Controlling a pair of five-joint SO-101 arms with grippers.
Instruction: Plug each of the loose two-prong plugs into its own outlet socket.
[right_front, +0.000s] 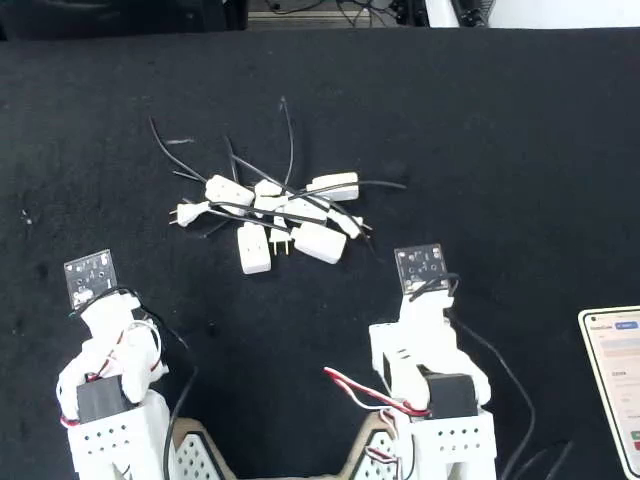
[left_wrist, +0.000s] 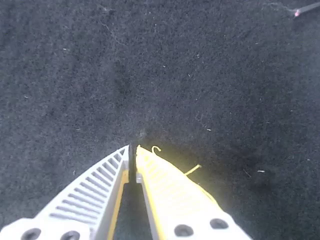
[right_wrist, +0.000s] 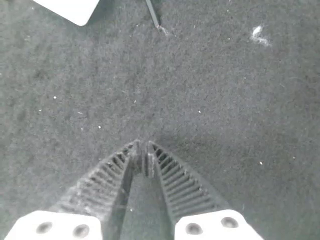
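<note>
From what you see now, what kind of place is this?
Probably a robotics test bench: left arm and right arm side by side at a black-cloth table, plus a heap of plugs and sockets.

2 arms (right_front: 110, 375) (right_front: 432, 365), 1 phone (right_front: 615, 385), roughly 7 wired white plug-and-socket pieces (right_front: 320, 242).

White plugs (right_front: 255, 250), black table (right_front: 500, 150)

A black cloth-covered counter (right_front: 500, 150) carries a tangled heap of white plugs and outlet sockets (right_front: 300, 212), black wires trailing, near its middle; a phone (right_front: 612, 385) lies at its right edge.
</note>
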